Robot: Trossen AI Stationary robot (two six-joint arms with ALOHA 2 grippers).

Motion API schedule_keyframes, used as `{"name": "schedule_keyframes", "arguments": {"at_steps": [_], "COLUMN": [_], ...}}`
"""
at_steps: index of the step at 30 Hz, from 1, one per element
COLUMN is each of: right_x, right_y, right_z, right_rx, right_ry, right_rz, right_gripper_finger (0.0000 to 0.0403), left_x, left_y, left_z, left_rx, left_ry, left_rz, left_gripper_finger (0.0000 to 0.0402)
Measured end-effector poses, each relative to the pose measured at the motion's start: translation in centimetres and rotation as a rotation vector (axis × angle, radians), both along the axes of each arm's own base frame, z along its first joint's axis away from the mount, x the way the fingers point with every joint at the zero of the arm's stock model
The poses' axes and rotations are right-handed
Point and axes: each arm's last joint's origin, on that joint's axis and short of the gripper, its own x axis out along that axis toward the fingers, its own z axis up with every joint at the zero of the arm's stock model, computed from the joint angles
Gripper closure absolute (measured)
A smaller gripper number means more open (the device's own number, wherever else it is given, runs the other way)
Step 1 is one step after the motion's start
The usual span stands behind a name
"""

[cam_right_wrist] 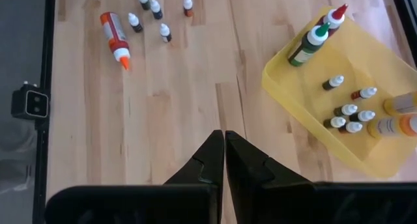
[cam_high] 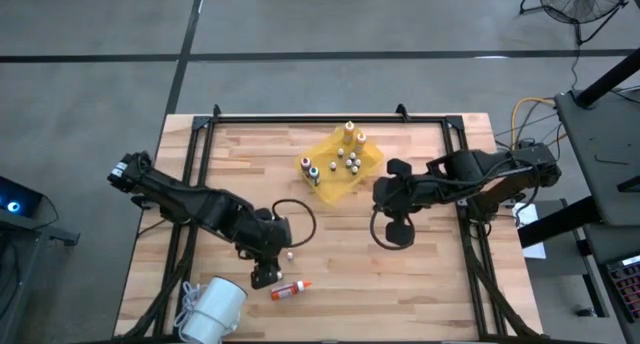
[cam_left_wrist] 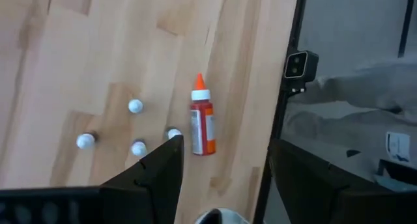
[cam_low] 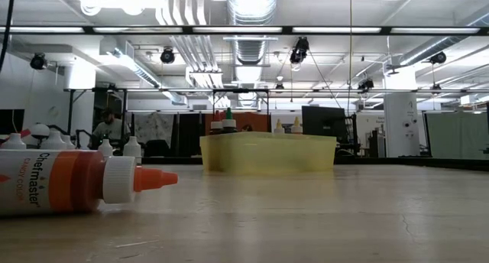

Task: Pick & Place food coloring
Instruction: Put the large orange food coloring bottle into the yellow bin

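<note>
An orange-capped food coloring bottle [cam_left_wrist: 202, 123] lies on its side on the wooden table near its front edge [cam_high: 290, 290], large at the left of the low view [cam_low: 69, 183]. Several tiny white-capped bottles [cam_right_wrist: 156, 9] stand upright just beyond it [cam_left_wrist: 135, 107]. My left gripper [cam_left_wrist: 225, 175] hangs open above the table beside the lying bottle [cam_high: 285, 291], touching nothing. More food coloring bottles, green [cam_right_wrist: 306, 47], red [cam_right_wrist: 335, 17] and several small ones [cam_right_wrist: 345, 113], stand in the yellow tray [cam_right_wrist: 306, 94]. My right gripper [cam_right_wrist: 225, 152] hovers shut over bare wood near the tray [cam_high: 392, 234].
The yellow tray [cam_high: 330, 189] sits at the table's far middle [cam_low: 267, 154]. A white lamp-like object [cam_high: 213, 312] lies at the near left corner. A black frame [cam_high: 330, 119] runs around the table, with a small black box [cam_left_wrist: 300, 64] on its near rail.
</note>
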Motion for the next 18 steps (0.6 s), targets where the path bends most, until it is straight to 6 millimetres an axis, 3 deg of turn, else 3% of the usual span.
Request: {"name": "schedule_keyframes", "arguments": {"at_steps": [8,18], "right_x": [0.1,0.1], "right_y": [0.0,0.0], "right_z": [0.1,0.1], "right_rx": [-0.007,-0.009], "right_ry": [-0.018,-0.017], "right_rz": [0.017,0.020], "right_gripper_finger": [0.0394,0.0394], "left_x": [1.3,3.1], "left_y": [-2.7,-5.8], "left_z": [-2.1,-6.1], "left_rx": [-0.017,-0.023], "left_ry": [0.050,0.174], "left_rz": [0.003,0.044], "left_gripper_finger": [0.0205,0.0205]}}
